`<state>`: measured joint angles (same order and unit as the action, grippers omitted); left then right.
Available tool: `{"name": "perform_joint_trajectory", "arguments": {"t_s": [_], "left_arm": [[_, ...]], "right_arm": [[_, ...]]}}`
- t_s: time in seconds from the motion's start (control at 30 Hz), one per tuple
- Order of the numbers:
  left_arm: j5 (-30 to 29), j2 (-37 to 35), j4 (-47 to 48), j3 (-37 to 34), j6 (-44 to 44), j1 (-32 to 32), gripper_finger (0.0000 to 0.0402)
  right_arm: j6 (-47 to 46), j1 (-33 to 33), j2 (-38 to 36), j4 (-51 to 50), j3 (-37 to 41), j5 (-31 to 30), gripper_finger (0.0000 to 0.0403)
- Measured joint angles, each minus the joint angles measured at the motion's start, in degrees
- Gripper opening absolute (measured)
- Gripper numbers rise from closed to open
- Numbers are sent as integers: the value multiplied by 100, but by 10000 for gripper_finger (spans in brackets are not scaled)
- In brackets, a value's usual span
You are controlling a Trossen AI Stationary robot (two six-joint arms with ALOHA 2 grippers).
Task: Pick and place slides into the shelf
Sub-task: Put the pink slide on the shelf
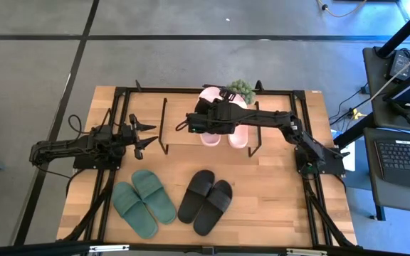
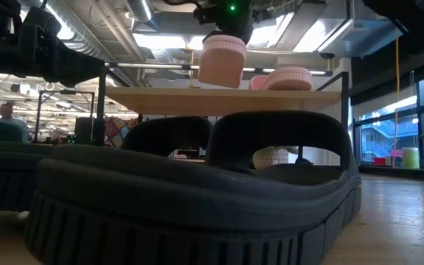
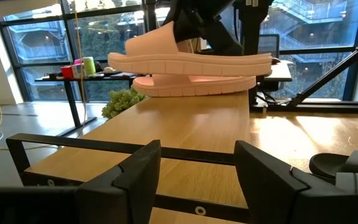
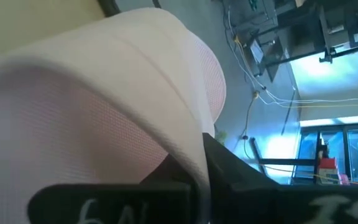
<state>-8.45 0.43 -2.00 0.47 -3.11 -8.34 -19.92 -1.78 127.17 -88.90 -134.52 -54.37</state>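
A small green plant (image 1: 242, 88) sits at the far edge of the wooden table (image 1: 262, 206). To the right of the table stands a desk with a laptop (image 1: 405, 161), and cables (image 1: 354, 110) trail over the grey floor (image 1: 155, 60). Beyond a low side table with coloured cups (image 3: 82, 66), large windows (image 3: 39, 46) line the room

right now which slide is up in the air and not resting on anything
One pale pink slide, held by the right gripper above the shelf. Its mate lies on the shelf; the green and black pairs lie on the table.
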Motion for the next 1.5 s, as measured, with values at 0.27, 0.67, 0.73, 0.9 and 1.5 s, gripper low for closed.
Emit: {"name": "perform_joint_trajectory", "arguments": {"t_s": [0.27, 0.67, 0.73, 0.9, 1.5], "left_arm": [[0, 0, 0, -2, 2, 0, 198], [0, -2, -1, 0, 6, 0, 198], [1, 0, 0, 0, 6, 0, 198], [2, 0, 0, 0, 6, 0, 198], [2, 0, -2, -2, 6, 2, 198]], "right_arm": [[7, 7, 0, 6, 0, 102, 14], [-74, -10, -11, 9, 104, 164, 14], [-89, -23, -9, 11, 220, 170, 14], [-129, -35, -7, 113, 615, 170, 14], [-221, -59, -4, 347, 1036, 159, 18]]}}
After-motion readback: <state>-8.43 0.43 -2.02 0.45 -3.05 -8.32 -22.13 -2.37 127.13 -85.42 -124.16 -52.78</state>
